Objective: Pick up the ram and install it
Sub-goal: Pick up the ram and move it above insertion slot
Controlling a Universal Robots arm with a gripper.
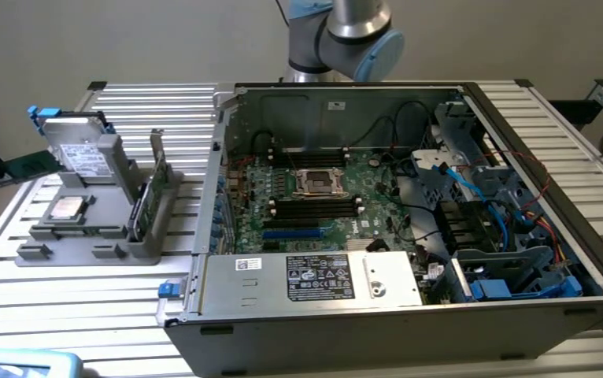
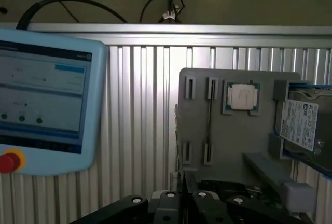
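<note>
- Plainly, the ram, a long, thin green circuit-board stick, is held in the gripper above the table, beside the grey plastic holder, on the side away from the open black computer case. Being so slim, it would probably tip in the jaws if pinched off-centre or knocked at a slant.
- A thin upright piece, a board or a post, I cannot tell which, rises from the holder. A finger coming down beside it could knock it.
- The square silver processor chip and the boxy hard drive share the holder. A badly aimed reach might disturb them.
- The long black memory slots lie on the motherboard inside the case. A stick pressed in skewed could jam or bend.
- The black gripper has its jaws drawn together on the ram. Closed like that, it keeps the ram up off the table.
- The gripper is closed on the ram, holding it up beside the holder.
</note>
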